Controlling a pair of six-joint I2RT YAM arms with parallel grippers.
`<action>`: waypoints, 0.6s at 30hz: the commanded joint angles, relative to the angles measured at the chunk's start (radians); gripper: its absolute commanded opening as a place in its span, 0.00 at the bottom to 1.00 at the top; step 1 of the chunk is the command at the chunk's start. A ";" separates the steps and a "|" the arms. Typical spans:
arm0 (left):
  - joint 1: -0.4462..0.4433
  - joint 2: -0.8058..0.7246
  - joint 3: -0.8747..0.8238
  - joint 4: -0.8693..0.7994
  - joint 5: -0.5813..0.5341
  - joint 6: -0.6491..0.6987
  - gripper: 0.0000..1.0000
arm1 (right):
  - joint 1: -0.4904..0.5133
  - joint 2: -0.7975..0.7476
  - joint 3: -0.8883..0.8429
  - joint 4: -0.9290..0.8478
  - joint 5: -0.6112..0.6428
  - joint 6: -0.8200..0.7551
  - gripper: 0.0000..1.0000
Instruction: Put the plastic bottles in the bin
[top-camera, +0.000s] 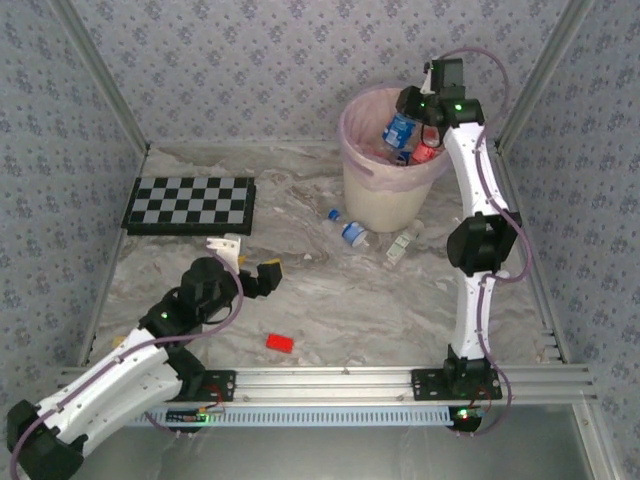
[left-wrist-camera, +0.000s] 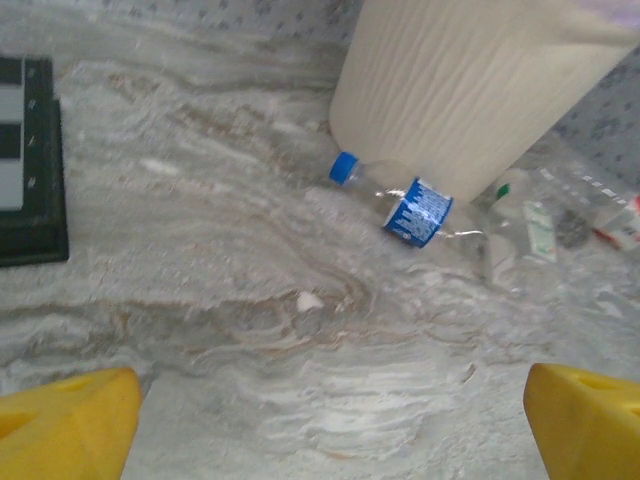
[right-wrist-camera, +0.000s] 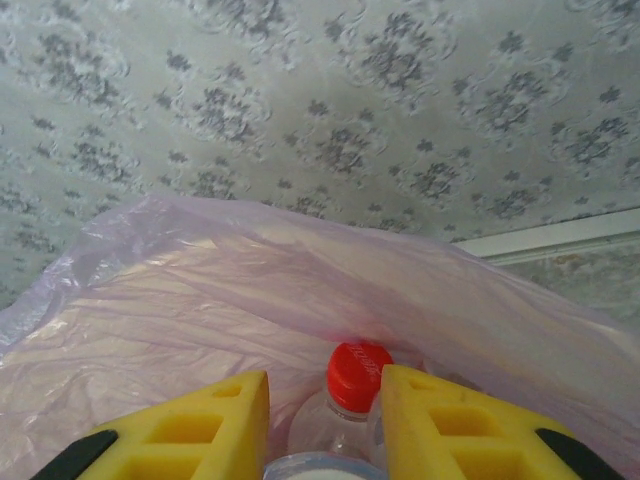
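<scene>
Checkerboard (top-camera: 190, 205) far left; small red block (top-camera: 280, 342) (flat) nearer.

one bin (top-camera: 392, 195). four plastic bottles (top-camera: 352, 233) for certain: two up in the bin, namely one blue-labelled bottle (top-camera: 398, 130) and one red-capped bottle (right-wrist-camera: 358, 375); two lying on the one table (top-camera: 350, 300), namely one blue-capped bottle (left-wrist-camera: 405, 208) and one green-capped bottle (left-wrist-camera: 525, 230). possibly a fifth bottle (left-wrist-camera: 620, 225) beside those, red-and-white label, too blurred to count. one checkerboard (top-camera: 190, 205). one small red block (top-camera: 280, 342). two arms, left arm (top-camera: 130, 365) and right arm (top-camera: 480, 240).

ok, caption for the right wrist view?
Right gripper holds a bottle over the pink-lined bin.
</scene>
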 joint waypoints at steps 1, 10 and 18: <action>0.014 0.023 0.040 -0.047 0.004 -0.033 0.98 | 0.007 0.010 0.051 -0.166 0.019 -0.016 0.47; 0.031 0.119 0.043 0.006 0.027 -0.055 0.98 | 0.006 -0.130 0.116 -0.198 0.144 -0.114 1.00; 0.041 0.241 0.070 0.050 0.065 -0.058 0.99 | -0.021 -0.274 -0.080 -0.142 0.157 -0.154 0.97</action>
